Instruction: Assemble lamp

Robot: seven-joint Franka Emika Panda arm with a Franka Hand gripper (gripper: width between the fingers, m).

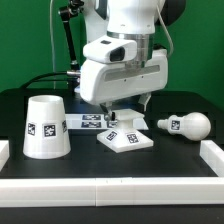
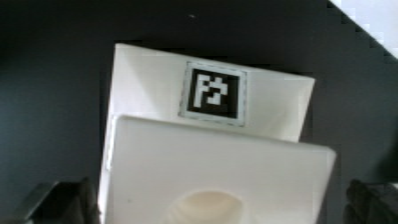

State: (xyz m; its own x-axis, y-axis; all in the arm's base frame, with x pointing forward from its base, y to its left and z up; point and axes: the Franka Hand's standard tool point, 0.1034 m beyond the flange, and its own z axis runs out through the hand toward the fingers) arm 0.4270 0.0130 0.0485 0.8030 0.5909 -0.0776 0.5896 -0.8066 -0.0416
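A flat white square base lies on a black worktop, near the middle of the exterior view, turned so one corner points toward the camera. In the wrist view its top carries a black-and-white tag, and in front of the tag a raised white block has a round socket hole. The jaws are down at the base and spread open, one dark finger on each side of the raised block. They are blurred at the picture's edge, so I cannot tell whether they touch the base.

A large white robot arm stands straight above the base and hides part of it.

On the exterior view's left, well apart from the base, a tapered white shade stands upright with its wide end down, a tag on its side facing the camera. On the exterior view's right, near the base but not touching it, a bulb lies on its side, its round head pointing right and its tagged neck pointing toward the base.

Behind the base, between it and the shade, the marker board lies flat, partly hidden by the arm. A low white rail borders the worktop at the front and both sides. The backdrop is green
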